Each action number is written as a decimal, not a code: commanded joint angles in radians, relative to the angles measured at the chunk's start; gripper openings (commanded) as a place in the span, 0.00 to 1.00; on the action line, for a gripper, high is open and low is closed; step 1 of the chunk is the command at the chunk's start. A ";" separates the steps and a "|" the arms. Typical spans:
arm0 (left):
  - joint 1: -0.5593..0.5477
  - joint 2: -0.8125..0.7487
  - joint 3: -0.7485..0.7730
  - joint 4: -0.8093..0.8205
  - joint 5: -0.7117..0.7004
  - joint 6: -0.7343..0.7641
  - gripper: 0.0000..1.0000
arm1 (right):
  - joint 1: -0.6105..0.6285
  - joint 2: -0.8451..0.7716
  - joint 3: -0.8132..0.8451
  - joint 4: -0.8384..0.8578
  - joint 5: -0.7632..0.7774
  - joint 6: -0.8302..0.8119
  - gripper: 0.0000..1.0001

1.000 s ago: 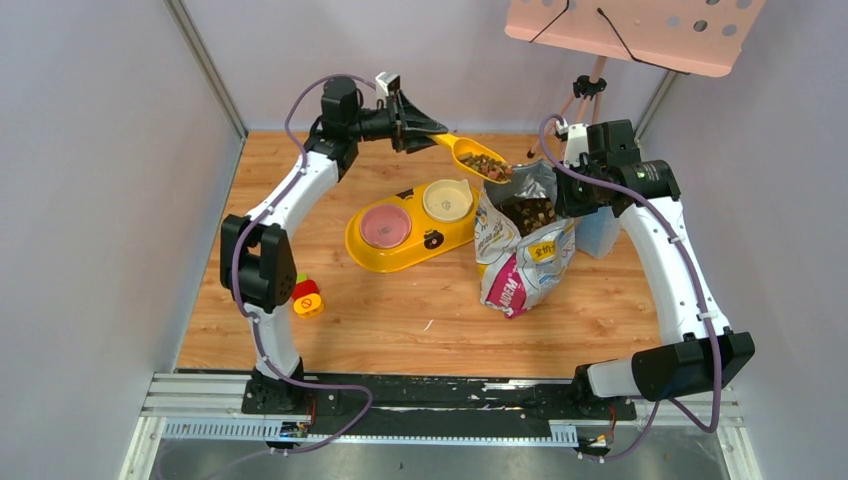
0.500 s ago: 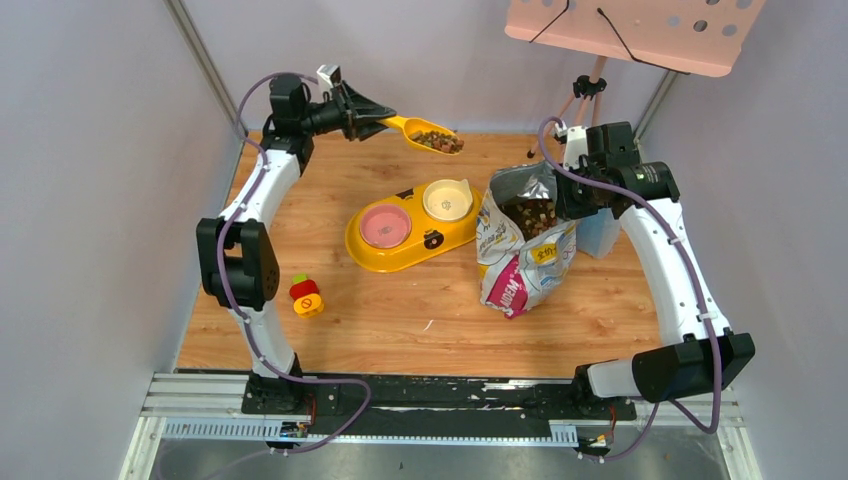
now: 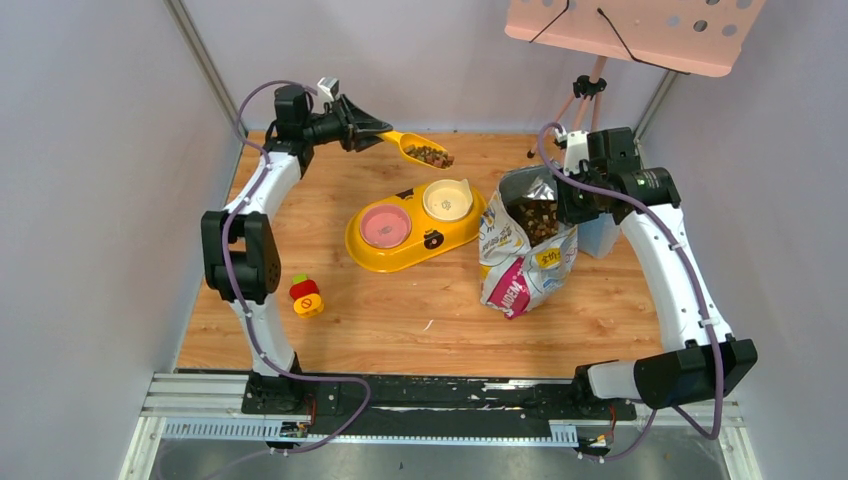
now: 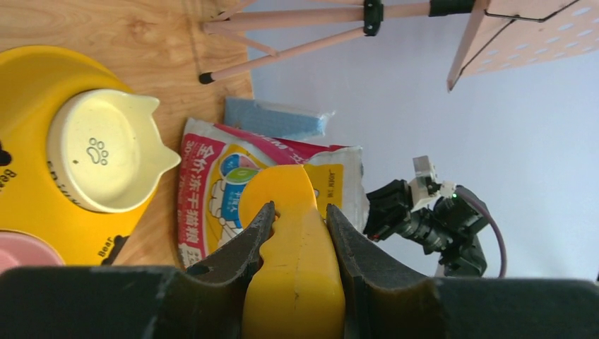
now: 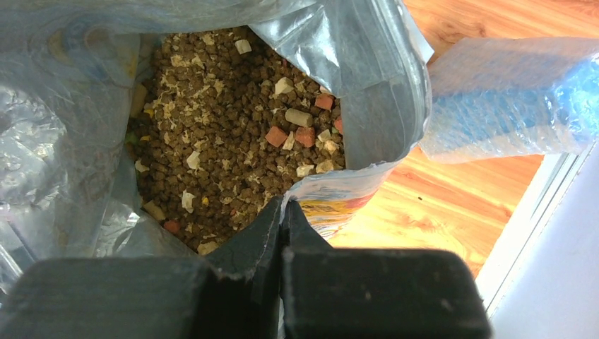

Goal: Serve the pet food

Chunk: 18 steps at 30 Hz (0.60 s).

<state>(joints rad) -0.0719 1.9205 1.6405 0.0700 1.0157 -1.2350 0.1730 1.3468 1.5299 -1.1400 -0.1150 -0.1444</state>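
Left claw (image 4: 298, 212) clamps scoop (image 3: 405, 141) handle, right claw (image 5: 282, 212) pinches bag (image 3: 520, 265) rim. Pet food (image 3: 431, 155) is loose and light, likely spills; keep scoop level.

The left tool (image 4: 299, 212) is clamping the yellow scoop (image 4: 291, 282) by its handle. Below it, a cream bowl (image 4: 99, 159) is sitting in a yellow feeder (image 4: 28, 78), with a printed bag (image 4: 208, 176) just beside.

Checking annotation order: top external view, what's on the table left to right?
red-and-yellow toy → pink bowl → cream bowl → foil bag → blue pack
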 commanded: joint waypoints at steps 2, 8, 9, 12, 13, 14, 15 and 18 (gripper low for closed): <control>-0.003 0.039 -0.002 -0.027 -0.032 0.106 0.00 | -0.001 -0.040 -0.028 0.016 -0.031 -0.006 0.00; -0.013 0.108 0.050 -0.090 -0.080 0.199 0.00 | -0.001 -0.055 -0.034 0.007 -0.027 -0.004 0.00; -0.016 0.121 0.061 -0.118 -0.092 0.227 0.00 | -0.001 -0.057 -0.034 0.004 -0.025 -0.006 0.00; -0.037 0.182 0.132 -0.191 -0.122 0.309 0.00 | 0.000 -0.064 -0.040 -0.004 -0.022 -0.010 0.00; -0.048 0.207 0.162 -0.230 -0.137 0.356 0.00 | -0.001 -0.066 -0.043 -0.005 -0.021 -0.011 0.00; -0.053 0.218 0.177 -0.250 -0.154 0.381 0.00 | 0.000 -0.067 -0.047 -0.007 -0.020 -0.013 0.00; -0.066 0.236 0.205 -0.285 -0.164 0.427 0.00 | 0.000 -0.068 -0.048 -0.007 -0.020 -0.014 0.00; -0.090 0.264 0.247 -0.339 -0.210 0.515 0.00 | 0.000 -0.073 -0.055 -0.006 -0.019 -0.016 0.00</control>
<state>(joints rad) -0.1184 2.1685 1.7977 -0.1741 0.8627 -0.8989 0.1711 1.3003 1.4891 -1.1320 -0.1139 -0.1570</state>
